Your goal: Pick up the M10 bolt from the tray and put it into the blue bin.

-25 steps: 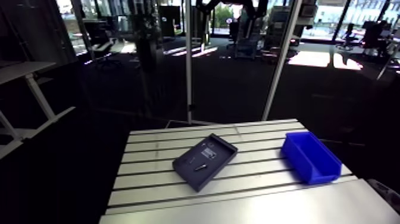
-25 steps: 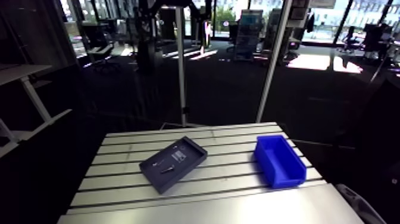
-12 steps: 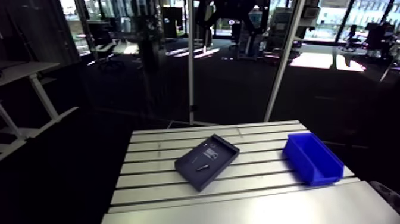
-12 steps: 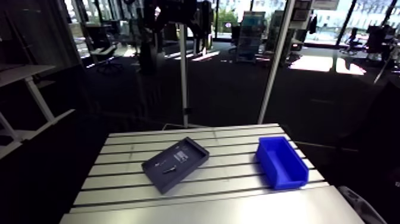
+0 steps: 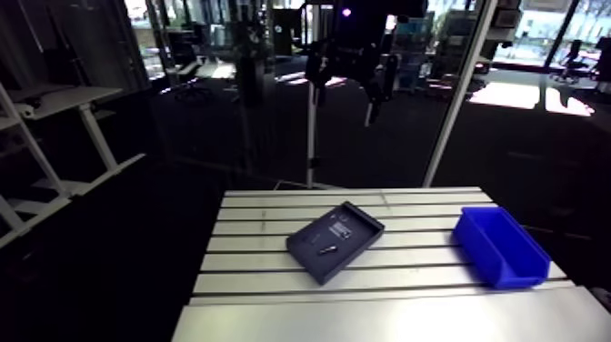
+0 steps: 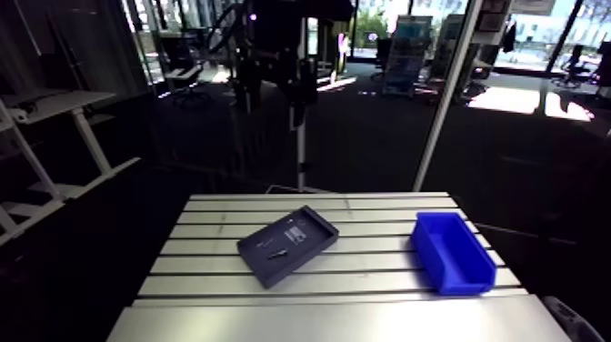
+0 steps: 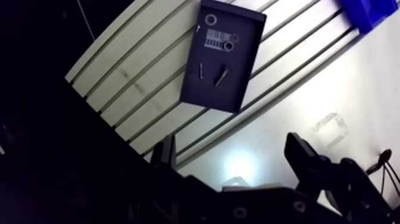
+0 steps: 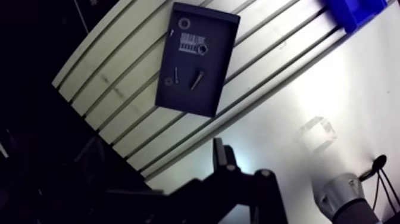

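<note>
- Wrist view: the gripper [image 7: 232, 154] has two black fingers [image 7: 165, 152]. The jaws stand wide apart and hold nothing. Only the table shows between them, far below.
- The table [image 7: 137, 83] is pale grey metal. It is smooth and shiny, with long straight grooves running across it. A bright spot of light sits on it just ahead of the jaws.
- The tray [image 7: 238, 77] is a flat, dark rectangle with a low raised rim. It lies on the table ahead of the jaws, well apart from them.
- The bolt [image 7: 221, 75] lies on its side in the tray, in the half nearer the jaws. It is short and made of metal, with a thicker head at one end.
- A thin pin [image 7: 201, 70] lies near the bolt, not touching it.
- In the tray's far half there is a white label [image 7: 215, 38] with dark stripes. A small nut [image 7: 227, 45] sits at the label's edge, and a round ring [image 7: 210, 19] lies near the far rim.
- The bin [image 7: 369, 12] is bright blue plastic. Only a corner of it shows, further ahead of the jaws and off to one side, well apart from the tray.
- The arm view shows the whole bin. It is a long open box with sloping walls, standing on the same table.
- In the arm view the gripper is a dark shape high above the table, too dark to read. The bolt is only a tiny mark in the tray. The pin, nut and ring are too small to make out.
</note>
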Tool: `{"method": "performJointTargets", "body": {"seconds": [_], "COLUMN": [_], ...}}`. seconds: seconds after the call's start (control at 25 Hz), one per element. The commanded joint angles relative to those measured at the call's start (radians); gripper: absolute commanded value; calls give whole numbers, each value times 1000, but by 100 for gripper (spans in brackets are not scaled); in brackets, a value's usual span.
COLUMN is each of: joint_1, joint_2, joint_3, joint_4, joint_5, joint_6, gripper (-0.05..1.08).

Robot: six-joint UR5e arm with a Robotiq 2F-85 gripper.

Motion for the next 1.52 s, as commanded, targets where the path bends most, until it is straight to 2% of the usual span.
{"method": "performJointTargets", "body": {"seconds": [0.04,0.24,0.4,0.76,1.52], "joint_1": [10,10,12,20,24], "joint_2": [6,24,26,26,115], "joint_3": [86,131,166,223,272], "joint_4": [-97,-125,-165,-215,-287], "joint_5": [-1,-1,10,9,-10], "joint_6": [152,280,376,504,511], "gripper": [1,1,1,1,1]}}
